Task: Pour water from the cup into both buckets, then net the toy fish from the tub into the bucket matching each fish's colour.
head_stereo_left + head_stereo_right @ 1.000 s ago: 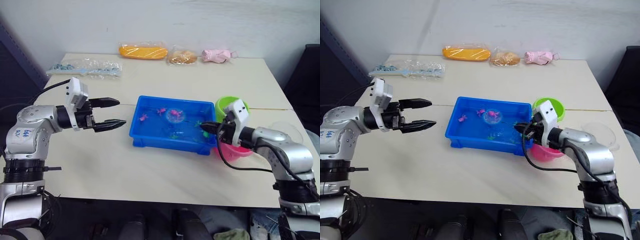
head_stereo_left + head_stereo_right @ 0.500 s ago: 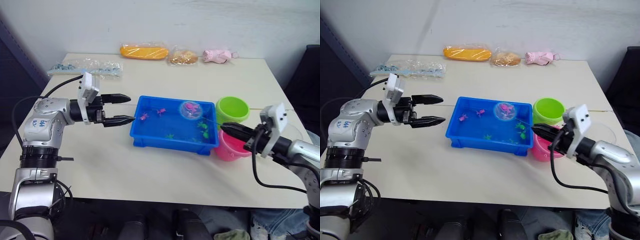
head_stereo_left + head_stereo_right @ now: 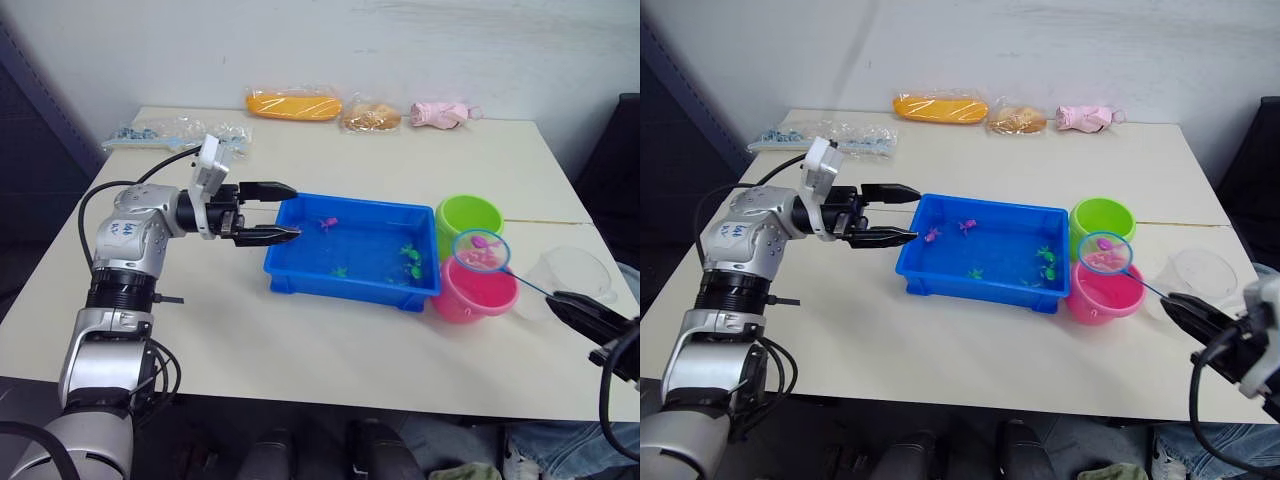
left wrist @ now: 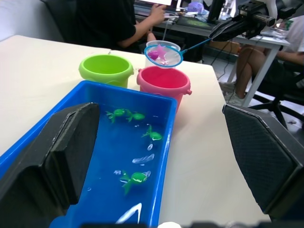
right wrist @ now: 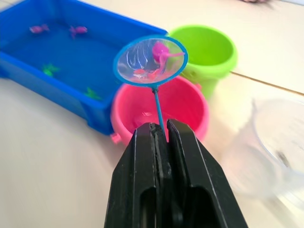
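The blue tub [image 3: 340, 286] holds water with green toy fish [image 3: 408, 256] and two pink ones [image 3: 326, 222]. To its right stand the two buckets, pink [image 3: 470, 298] in front and lime green [image 3: 468, 222] behind. The net [image 3: 481, 250] hangs above the pink bucket's rim with a pink fish [image 5: 160, 50] in it. My right gripper [image 3: 556, 299] is shut on the net's thin handle, out to the right. The clear cup [image 3: 572, 276] stands right of the buckets. My left gripper [image 3: 296, 210] is open at the tub's left end, with nothing held.
Along the table's back edge lie an orange bag [image 3: 293, 104], a tan bag [image 3: 367, 115] and a pink bag [image 3: 443, 112]. A clear bag with blue bits [image 3: 175, 132] lies at the back left. Seated people [image 4: 123, 19] are beyond the table.
My right arm has drawn back to the right, lifting the net with a pink fish out of the tub to above the pink bucket. My left gripper has moved right to the tub's left end.
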`<action>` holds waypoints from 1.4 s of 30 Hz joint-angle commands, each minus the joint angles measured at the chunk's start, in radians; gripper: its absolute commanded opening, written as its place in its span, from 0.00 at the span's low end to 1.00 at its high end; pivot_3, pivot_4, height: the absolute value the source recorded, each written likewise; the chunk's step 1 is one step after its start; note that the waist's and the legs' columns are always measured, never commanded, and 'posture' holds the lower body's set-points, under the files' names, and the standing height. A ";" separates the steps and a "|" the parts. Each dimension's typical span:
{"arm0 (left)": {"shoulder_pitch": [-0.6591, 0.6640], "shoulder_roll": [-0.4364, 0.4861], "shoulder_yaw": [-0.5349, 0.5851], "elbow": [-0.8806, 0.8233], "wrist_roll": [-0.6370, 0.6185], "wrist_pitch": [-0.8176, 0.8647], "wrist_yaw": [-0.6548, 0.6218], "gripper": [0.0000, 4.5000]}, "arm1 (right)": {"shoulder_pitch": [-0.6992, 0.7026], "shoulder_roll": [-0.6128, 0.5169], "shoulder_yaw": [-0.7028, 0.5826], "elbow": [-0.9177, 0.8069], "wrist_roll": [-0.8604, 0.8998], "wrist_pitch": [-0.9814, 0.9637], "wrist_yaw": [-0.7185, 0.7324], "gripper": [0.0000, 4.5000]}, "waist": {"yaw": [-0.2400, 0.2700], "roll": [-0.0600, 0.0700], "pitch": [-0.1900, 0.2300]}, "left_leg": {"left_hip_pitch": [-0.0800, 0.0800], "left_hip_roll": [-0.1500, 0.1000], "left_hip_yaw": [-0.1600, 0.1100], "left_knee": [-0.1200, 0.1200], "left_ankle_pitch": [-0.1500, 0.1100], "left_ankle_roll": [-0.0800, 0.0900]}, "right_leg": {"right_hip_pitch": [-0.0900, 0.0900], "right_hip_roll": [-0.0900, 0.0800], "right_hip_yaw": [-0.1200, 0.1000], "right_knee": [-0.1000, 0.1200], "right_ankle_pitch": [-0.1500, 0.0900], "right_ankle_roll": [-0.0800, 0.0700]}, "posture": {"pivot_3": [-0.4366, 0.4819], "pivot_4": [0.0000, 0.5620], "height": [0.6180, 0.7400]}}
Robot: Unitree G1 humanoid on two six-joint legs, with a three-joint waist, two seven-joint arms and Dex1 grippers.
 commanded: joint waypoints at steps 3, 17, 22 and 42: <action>-0.021 -0.019 -0.001 0.007 0.006 -0.015 -0.018 1.00 | 0.097 0.020 0.028 -0.063 -0.210 -0.202 -0.023 0.00 | -0.002 0.000 0.000 | 0.001 0.000 0.002 0.000 0.000 0.000 | 0.000 0.000 0.002 0.000 0.000 0.000 | 0.48 0.27 1.00; -0.020 -0.047 0.002 0.009 0.007 -0.010 -0.016 1.00 | 0.158 0.072 0.182 0.087 -0.781 -0.834 -0.143 0.00 | -0.001 0.000 0.000 | 0.008 -0.001 0.006 0.000 0.000 0.000 | 0.003 0.002 0.006 0.000 0.000 0.000 | 0.48 0.27 1.00; 0.000 -0.050 0.008 -0.023 -0.004 0.008 -0.001 1.00 | 0.203 0.053 0.221 0.193 -1.031 -1.155 -0.221 0.00 | -0.001 0.000 0.000 | 0.010 -0.001 0.007 -0.001 0.000 0.000 | 0.004 0.002 0.008 0.000 0.000 0.000 | 0.48 0.27 1.00; 0.018 -0.051 0.027 -0.063 -0.011 0.033 0.033 1.00 | 0.090 0.032 0.307 0.331 -1.429 -1.351 -0.479 0.00 | -0.012 0.000 0.000 | 0.015 0.000 0.009 -0.001 0.000 -0.001 | 0.008 0.002 0.010 0.001 0.000 0.000 | 0.48 0.27 1.00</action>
